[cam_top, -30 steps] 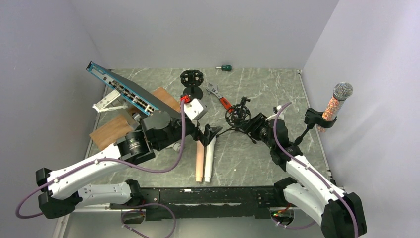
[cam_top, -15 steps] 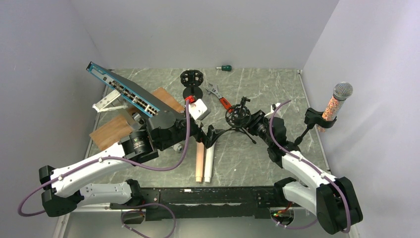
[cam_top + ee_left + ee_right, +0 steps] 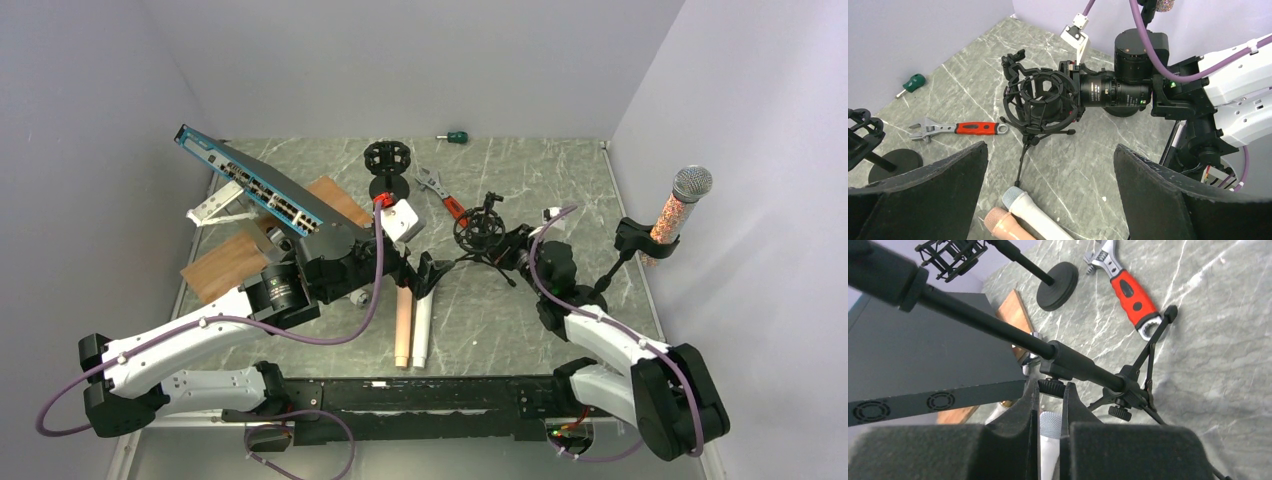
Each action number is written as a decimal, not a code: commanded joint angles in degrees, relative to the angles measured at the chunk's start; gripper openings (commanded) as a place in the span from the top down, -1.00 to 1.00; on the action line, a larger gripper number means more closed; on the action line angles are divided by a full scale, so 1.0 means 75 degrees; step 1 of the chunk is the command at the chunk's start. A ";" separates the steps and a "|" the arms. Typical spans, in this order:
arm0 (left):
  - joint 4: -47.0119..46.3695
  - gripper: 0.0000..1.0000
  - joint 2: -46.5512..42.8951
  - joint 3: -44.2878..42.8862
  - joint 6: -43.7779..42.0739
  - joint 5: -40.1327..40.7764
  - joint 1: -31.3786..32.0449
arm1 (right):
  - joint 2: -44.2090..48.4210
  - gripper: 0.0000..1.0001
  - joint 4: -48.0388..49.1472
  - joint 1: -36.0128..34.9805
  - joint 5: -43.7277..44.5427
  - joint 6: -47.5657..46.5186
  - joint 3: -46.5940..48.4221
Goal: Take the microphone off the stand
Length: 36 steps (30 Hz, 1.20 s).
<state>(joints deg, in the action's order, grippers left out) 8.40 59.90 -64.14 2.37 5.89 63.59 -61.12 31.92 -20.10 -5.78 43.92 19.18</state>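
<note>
Both hands are crowding the tripod mount (image 3: 1040, 102), right hand (image 3: 1050, 395) pinching its knob (image 3: 1051, 385), left hand (image 3: 1050, 150) gaping, while the microphone (image 3: 683, 200) is sitting clipped in its stand (image 3: 632, 240) well right of the right hand, seemingly needing a reach there next.

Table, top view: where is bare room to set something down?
Free: the far right corner, between the screwdriver and right edge. Crowded: the left around the network switch, the centre around wrench, tripod stand and lying microphones.

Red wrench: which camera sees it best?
Left wrist: the whole red wrench lies in plain sight. Right wrist shows the wrench bigger, but a stand leg overlaps its end. The top view shows it small.
</note>
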 commanded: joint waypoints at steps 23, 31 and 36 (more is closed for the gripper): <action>-0.0257 -0.95 0.0144 -0.0058 0.0061 0.0165 0.0108 | -0.0704 0.77 0.1055 -0.1293 0.2231 -0.3836 -0.0187; -0.0248 -0.95 0.0181 -0.0070 0.0075 0.0153 0.0158 | 0.0197 -0.01 -0.1041 -0.1096 0.1742 -0.1598 0.0444; -0.0210 -0.94 0.0149 -0.0126 0.0163 -0.0003 0.0213 | 0.0936 -0.28 -0.1724 -0.1011 0.1803 -0.0665 0.0305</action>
<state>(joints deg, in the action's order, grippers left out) 8.36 61.01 -64.14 2.63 7.22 64.55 -58.24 24.77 -28.40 8.21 30.63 20.10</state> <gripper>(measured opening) 0.974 0.602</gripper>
